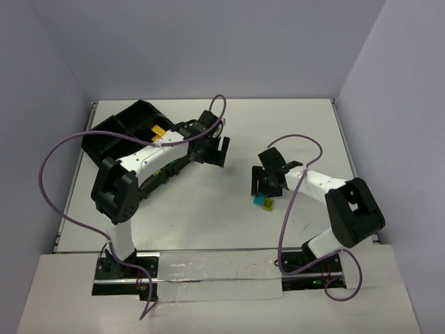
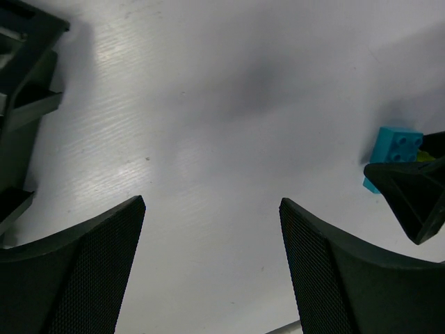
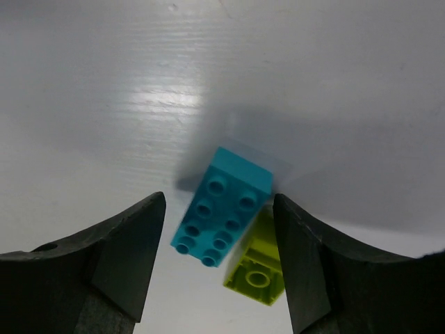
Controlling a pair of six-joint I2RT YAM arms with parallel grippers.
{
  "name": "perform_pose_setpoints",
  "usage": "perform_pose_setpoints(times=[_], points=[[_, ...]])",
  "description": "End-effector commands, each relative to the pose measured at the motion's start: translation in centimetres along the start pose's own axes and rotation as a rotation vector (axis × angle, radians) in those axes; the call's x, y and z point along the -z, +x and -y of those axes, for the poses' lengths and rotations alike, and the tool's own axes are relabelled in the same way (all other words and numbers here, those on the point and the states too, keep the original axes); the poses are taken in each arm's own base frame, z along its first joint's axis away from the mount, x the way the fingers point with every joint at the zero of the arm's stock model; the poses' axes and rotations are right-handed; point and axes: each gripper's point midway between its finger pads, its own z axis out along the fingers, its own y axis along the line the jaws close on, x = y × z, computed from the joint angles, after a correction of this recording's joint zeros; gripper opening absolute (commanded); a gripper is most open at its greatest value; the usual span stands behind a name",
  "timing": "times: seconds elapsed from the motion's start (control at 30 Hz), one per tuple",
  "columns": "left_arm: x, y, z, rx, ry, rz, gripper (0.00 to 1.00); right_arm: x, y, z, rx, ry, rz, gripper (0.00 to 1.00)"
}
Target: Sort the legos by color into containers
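A cyan brick (image 3: 224, 207) lies studs up on the white table, touching a lime green brick (image 3: 259, 268) that lies hollow side up. My right gripper (image 3: 219, 202) is open, low over them, with the cyan brick between its fingers and the lime one by the right finger. Both bricks show in the top view as cyan (image 1: 258, 202) and lime (image 1: 268, 205), just below the right gripper (image 1: 268, 186). My left gripper (image 1: 215, 152) is open and empty over bare table, right of the black tray (image 1: 115, 132). A yellow brick (image 1: 158, 131) lies in the tray.
In the left wrist view the open left gripper (image 2: 211, 203) sees the tray's edge (image 2: 28, 83) at the left, and the cyan brick (image 2: 395, 147) and a right gripper fingertip (image 2: 410, 191) at the right. Purple cables loop over both arms.
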Motion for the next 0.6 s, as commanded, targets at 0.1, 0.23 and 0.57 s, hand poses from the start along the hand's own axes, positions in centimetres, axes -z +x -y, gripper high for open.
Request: perform_pose_setpoints(times=[0.1,0.23,0.57], points=[[4.1,-4.5,-4.6,0.127,-0.039,0.151,0.86,-0.7,-2.1,-3.8,0.078,-0.082,0.031,0.64],[4.7,-4.7,-6.0,0.144,-0.061,0.162,0.86,-1.4,-2.3,-5.2,0.135,-0.072,0.014,0.58],[4.8,-4.0,-6.3,0.176,-0.062,0.154,0.86,-1.4,-3.9,-11.0,0.200,-0.199,0.017,0.24]])
